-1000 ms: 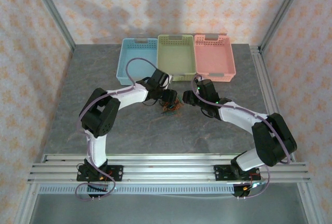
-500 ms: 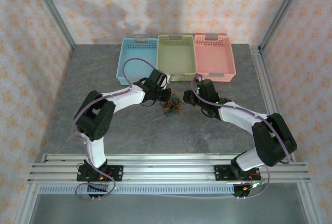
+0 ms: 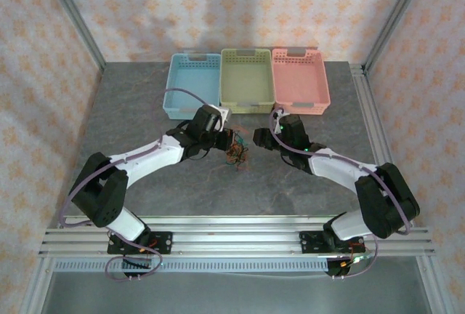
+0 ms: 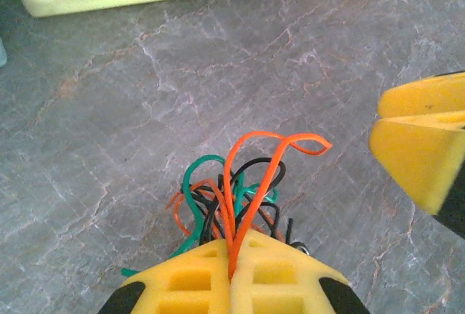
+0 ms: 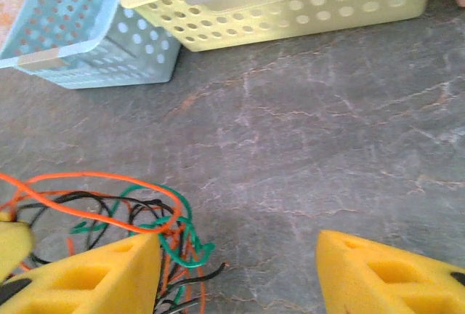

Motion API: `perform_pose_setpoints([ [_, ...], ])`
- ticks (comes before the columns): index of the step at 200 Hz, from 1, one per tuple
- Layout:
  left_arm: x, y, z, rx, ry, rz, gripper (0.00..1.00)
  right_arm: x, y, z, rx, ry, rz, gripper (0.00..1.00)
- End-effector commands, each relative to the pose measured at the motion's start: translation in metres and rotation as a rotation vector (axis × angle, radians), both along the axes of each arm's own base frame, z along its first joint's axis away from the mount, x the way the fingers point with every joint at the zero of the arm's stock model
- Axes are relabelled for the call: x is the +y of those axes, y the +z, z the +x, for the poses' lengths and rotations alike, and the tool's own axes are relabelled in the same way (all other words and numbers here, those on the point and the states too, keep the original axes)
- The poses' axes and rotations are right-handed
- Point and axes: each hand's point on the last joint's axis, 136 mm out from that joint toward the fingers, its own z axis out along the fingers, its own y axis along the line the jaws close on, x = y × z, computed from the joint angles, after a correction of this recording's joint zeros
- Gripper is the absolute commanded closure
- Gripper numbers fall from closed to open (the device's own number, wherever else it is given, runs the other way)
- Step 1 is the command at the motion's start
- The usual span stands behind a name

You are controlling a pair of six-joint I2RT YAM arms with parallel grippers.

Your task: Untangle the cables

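Left hand (image 4: 231, 262), bottom centre of frame, was clamped on orange loops of the cables (image 4: 234, 183); right hand (image 5: 240, 270) stood apart. Apparently the pull-apart step; next needs a second grip.

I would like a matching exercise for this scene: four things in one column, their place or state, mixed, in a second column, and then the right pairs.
Column one
1. left gripper
2. right gripper
3. blue basket
4. pink basket

Column two
A. right end of the basket row, seen from the top camera
B. open
C. shut on the cables
D. left end of the basket row, seen from the top camera

Pairs: 1-C, 2-B, 3-D, 4-A
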Motion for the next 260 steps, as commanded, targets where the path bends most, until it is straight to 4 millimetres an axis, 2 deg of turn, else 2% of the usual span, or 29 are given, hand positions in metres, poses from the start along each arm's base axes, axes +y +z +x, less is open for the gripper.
perform_pose_setpoints([
  [1, -0.009, 0.02, 0.002, -0.048, -0.008, -0.08, 1.0, 0.017, 0.019, -0.003, -0.059, 0.059, 0.059, 0.42],
  [48, -0.005, 0.013, 0.008, -0.028, 0.039, -0.073, 1.0, 0.036, 0.025, -0.014, -0.089, 0.144, 0.04, 0.48],
  [105, 0.001, 0.0, 0.014, -0.002, 0.07, -0.06, 1.0, 0.05, 0.009, -0.018, -0.034, 0.199, 0.03, 0.63],
  [156, 0.002, -0.012, 0.019, 0.035, 0.087, -0.058, 1.0, 0.061, -0.011, -0.019, 0.036, 0.23, 0.013, 0.56],
  [260, 0.004, -0.015, 0.022, 0.044, 0.095, -0.062, 1.0, 0.074, -0.037, -0.02, 0.139, 0.274, 0.008, 0.59],
])
